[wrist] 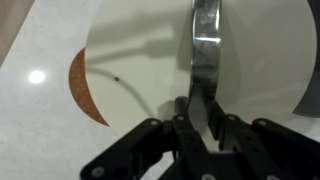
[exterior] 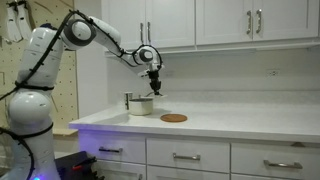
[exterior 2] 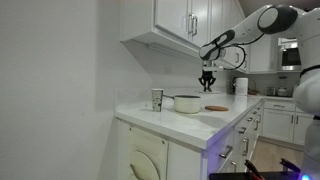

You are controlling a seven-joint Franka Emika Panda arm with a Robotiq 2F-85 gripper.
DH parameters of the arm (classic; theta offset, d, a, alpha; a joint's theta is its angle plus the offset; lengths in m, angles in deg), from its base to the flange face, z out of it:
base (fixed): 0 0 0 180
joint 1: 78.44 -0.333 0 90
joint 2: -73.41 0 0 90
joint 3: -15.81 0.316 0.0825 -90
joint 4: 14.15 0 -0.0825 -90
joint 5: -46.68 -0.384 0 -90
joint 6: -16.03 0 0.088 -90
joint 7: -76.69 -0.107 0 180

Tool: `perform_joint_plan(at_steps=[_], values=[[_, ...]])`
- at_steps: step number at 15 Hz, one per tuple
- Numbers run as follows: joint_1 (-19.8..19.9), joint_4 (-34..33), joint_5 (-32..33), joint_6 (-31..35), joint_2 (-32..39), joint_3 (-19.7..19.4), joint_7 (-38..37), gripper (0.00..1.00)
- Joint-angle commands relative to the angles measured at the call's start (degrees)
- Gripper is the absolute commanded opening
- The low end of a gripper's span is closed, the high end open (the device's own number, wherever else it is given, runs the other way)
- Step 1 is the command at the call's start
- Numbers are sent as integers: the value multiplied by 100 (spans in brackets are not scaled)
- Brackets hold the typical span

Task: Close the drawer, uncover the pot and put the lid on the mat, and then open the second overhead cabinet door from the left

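My gripper (exterior: 153, 82) is shut on the metal handle (wrist: 205, 45) of the cream lid (wrist: 140, 55) and holds the lid in the air. It hangs above the counter between the cream pot (exterior: 140, 103) and the round brown mat (exterior: 173, 118). In the wrist view the lid covers most of the mat, and only a brown crescent (wrist: 85, 92) shows at its left edge. The gripper (exterior 2: 207, 80), the pot (exterior 2: 186, 103) and the mat (exterior 2: 216, 108) also show in an exterior view. The drawers (exterior: 185, 156) under the counter look closed. The overhead cabinet doors (exterior: 150, 22) are closed.
The white counter (exterior: 240, 122) runs along the wall under the cabinets. A cup-like container (exterior 2: 157, 98) stands beside the pot. A white roll (exterior 2: 240, 86) stands farther along the counter. Lower cabinets and a second robot part (exterior 2: 310, 90) are at the edge.
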Motion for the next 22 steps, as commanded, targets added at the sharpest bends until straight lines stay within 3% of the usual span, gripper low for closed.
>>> perform_joint_plan(at_steps=[1,15,22], values=[[205,-4,-183,-118,-182,-102,286,6],[829,-313,-622,-250,155,-351,1419,6],[949,-352,-703,-166,437,-379,1791,6]])
